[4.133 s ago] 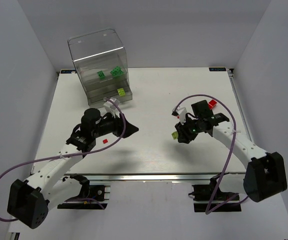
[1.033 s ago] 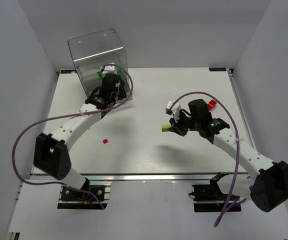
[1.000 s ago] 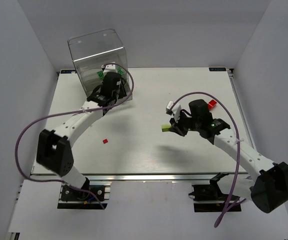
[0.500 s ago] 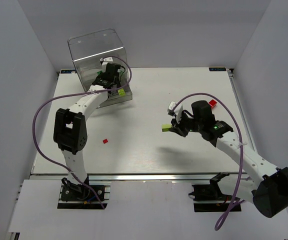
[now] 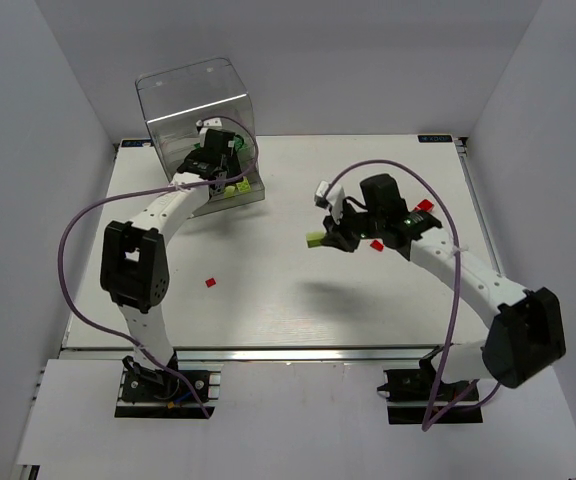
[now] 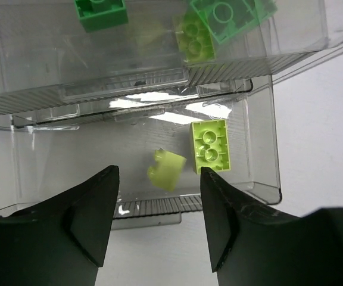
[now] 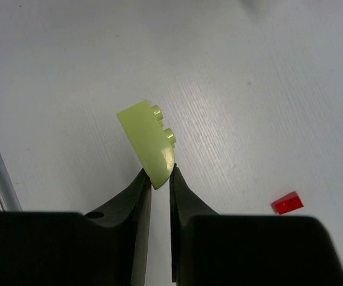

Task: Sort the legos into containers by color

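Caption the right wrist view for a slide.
Right end effector grips a pale yellow-green brick by its edge; red brick nearby.

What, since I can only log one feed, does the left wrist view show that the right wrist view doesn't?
Only the left wrist view shows the clear drawers: green bricks in the upper tiers, two pale yellow-green bricks in the open lower one, and the left tool, open. Only the right wrist view shows the right tool shut on a pale yellow-green sloped brick, plus a red brick lying on the table. Both show the white table surface and pale yellow-green pieces.
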Tool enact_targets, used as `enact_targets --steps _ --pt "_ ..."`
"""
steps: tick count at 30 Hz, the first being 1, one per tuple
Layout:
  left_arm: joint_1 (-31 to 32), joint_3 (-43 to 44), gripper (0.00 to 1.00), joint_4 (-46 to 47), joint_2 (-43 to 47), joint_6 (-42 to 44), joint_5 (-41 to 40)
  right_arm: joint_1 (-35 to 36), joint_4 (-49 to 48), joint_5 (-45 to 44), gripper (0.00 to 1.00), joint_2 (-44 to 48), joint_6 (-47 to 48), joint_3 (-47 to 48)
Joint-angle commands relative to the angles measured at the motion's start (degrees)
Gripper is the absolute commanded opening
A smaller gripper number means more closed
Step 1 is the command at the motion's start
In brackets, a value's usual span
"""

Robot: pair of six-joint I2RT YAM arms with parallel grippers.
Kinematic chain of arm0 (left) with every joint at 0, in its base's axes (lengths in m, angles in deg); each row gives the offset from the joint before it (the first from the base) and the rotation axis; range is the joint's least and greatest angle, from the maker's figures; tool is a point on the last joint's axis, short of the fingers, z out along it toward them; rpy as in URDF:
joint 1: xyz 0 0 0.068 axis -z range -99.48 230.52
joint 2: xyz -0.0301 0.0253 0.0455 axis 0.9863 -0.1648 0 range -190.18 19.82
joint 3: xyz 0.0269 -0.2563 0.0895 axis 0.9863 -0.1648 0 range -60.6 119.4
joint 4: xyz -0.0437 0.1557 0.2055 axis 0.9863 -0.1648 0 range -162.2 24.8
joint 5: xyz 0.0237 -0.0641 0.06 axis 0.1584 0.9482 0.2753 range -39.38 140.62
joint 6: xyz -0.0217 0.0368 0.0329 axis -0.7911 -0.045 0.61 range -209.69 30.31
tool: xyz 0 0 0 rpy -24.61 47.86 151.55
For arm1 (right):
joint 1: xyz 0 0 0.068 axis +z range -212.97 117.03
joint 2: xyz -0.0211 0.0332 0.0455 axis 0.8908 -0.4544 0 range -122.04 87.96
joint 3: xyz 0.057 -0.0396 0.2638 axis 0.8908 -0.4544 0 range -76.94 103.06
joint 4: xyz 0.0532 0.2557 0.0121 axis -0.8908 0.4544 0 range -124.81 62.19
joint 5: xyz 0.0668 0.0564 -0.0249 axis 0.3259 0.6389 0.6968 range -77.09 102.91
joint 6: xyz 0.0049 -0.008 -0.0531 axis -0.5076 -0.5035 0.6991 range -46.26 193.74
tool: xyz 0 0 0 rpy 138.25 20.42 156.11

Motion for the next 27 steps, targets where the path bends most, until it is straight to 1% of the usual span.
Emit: enact_targets --steps 1,3,5,6,7,8,9,10,11,12,13,15,16,17,19,20,23,27 --pt "-1.14 -0.37 0.67 0.83 7.59 1.23 2.0 1.98 0.82 1.58 0.0 -4.87 0.59 8.11" --pt "-1.75 -0.1 0.65 -0.93 9.77 0.88 3.49 2.94 0.65 0.96 0.0 -7.26 0.24 12.4" --pt "-1.76 -2.46 0.55 0.02 13.02 0.26 4.89 4.34 0.12 -0.09 0.0 -11.56 0.06 16.02" --pt "-2.28 -7.44 0.49 1.08 15.3 0.35 7.25 4.7 0.21 -1.23 0.0 -13.49 -0.03 18.39" --pt "-2.29 -10.27 0.37 2.04 20.46 0.18 7.97 5.4 0.12 -1.85 0.0 -17.43 -0.29 22.93" --pt "-2.29 -13.17 0.33 3.62 23.38 0.17 8.59 6.19 0.21 -2.46 0.0 -19.38 -0.73 25.33" --pt "-2.29 -18.59 0.3 3.72 26.19 0.0 9.03 6.72 -0.31 -3.25 0.0 -21.4 -1.25 27.62" --pt "-2.81 -21.26 0.27 4.07 32.31 -0.09 8.95 6.99 -0.84 -3.78 0.0 -25.25 -1.87 31.9" --pt "-2.81 -23.98 0.27 4.42 35.42 0.0 8.86 8.29 -1.28 -4.57 0.0 -27.03 -2.13 34.03" --pt "-2.81 -28.62 0.28 4.34 38.5 0.09 8.42 8.83 -2.42 -5.71 0.0 -28.87 -2.92 35.97" --pt "-2.81 -30.58 0.33 3.64 44.44 0.26 8.16 9.79 -2.95 -6.85 0.0 -32.46 -3.71 39.99" --pt "-2.81 -35.23 0.46 2.5 49.93 0.18 6.24 10.59 -5.14 -8.0 0.0 -35.64 -4.42 43.62" --pt "-2.81 -36.39 0.51 1.53 54.83 0.44 5.44 11.29 -6.2 -8.61 0.0 -38.44 -4.86 46.77" --pt "-2.81 -37.45 0.55 1.09 57.14 0.61 4.73 11.73 -7.34 -8.79 0.0 -39.78 -5.56 48.1" --pt "-2.81 -39.47 0.58 -0.14 60.57 0.87 3.24 12.61 -9.36 -9.58 0.0 -44.33 -6.7 51.53" --pt "-2.81 -39.91 0.58 -0.49 62.94 1.14 2.97 12.96 -9.55 -9.85 0.0 -45.84 -6.88 55.11" --pt "-2.81 -40.88 0.59 -2.25 65.33 1.84 2.44 14.54 -10.95 -11.77 0.0 -51.29 -7.58 61.01" --pt "-2.81 -41.59 0.6 -4.45 66.39 1.06 2.0 16.74 -17.01 -16.51 0.0 -54.9 -7.5 63.13"
